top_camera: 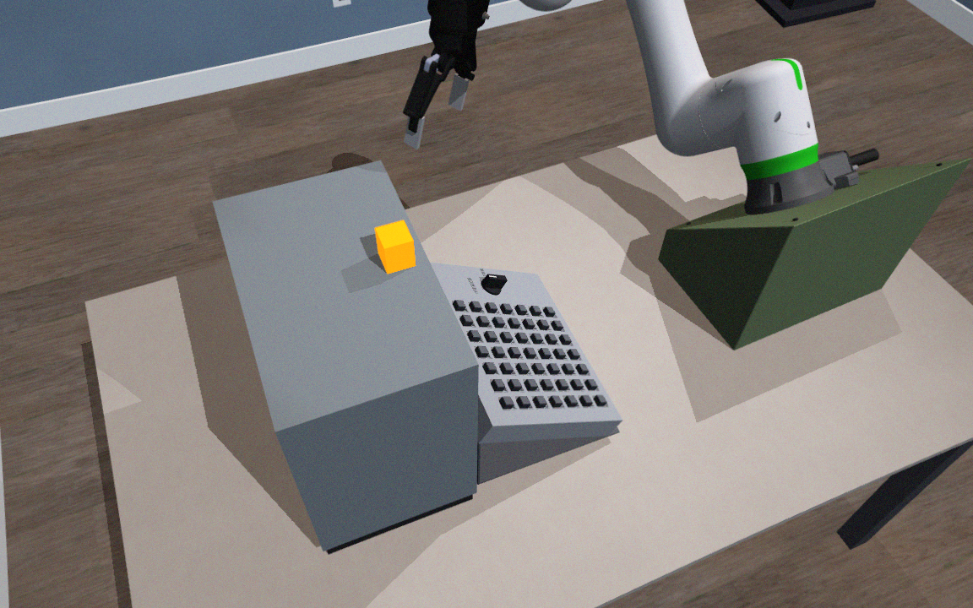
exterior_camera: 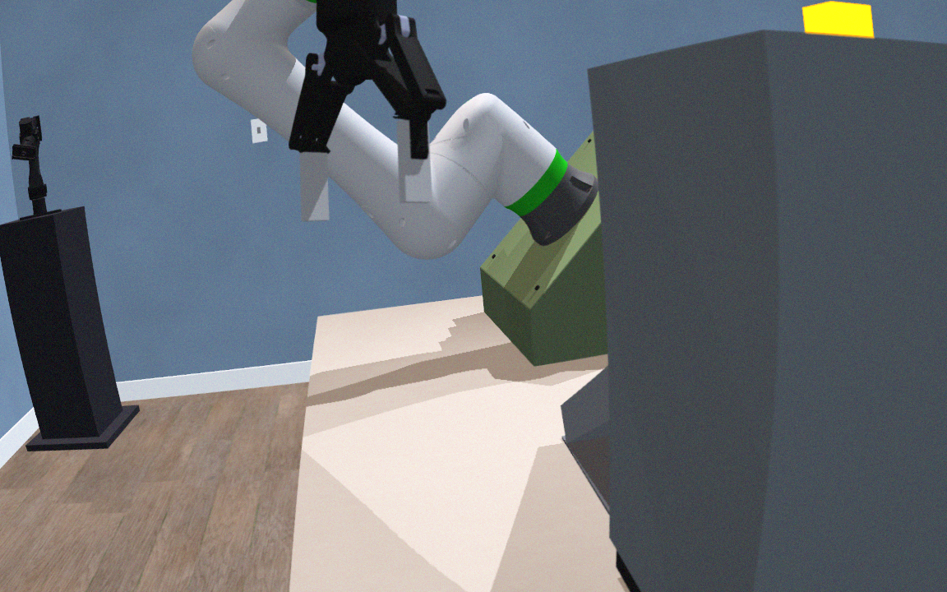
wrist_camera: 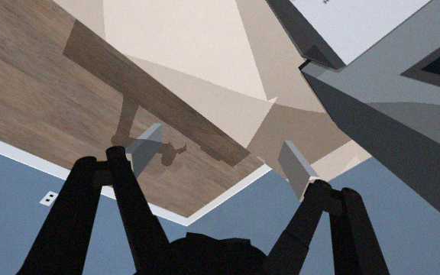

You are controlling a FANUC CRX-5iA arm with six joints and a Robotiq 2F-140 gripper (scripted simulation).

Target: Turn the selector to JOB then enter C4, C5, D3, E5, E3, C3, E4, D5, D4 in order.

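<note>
The sloped light-grey keypad panel (top_camera: 551, 417) (wrist_camera: 361, 27) stands on the table, with rows of dark square keys. No key looks lit in the top view; the key names are too small to read. The black selector knob (top_camera: 493, 283) is at the panel's far end, with two small labels beside it; which one it points to I cannot tell. In the exterior view the grey housing hides the keys. My gripper (top_camera: 436, 121) (exterior_camera: 365, 208) (wrist_camera: 221, 142) is open and empty, high beyond the housing's far end, away from the keys and knob.
The tall grey housing (top_camera: 323, 317) (exterior_camera: 683, 294) (wrist_camera: 388, 141) stands along the keypad's side. A bright yellow-orange block (top_camera: 395, 247) (exterior_camera: 838, 20) is on its top. The green wedge-shaped base (top_camera: 815, 264) (exterior_camera: 536, 330) carries the arm. A dark pillar (exterior_camera: 57, 324) stands on the floor.
</note>
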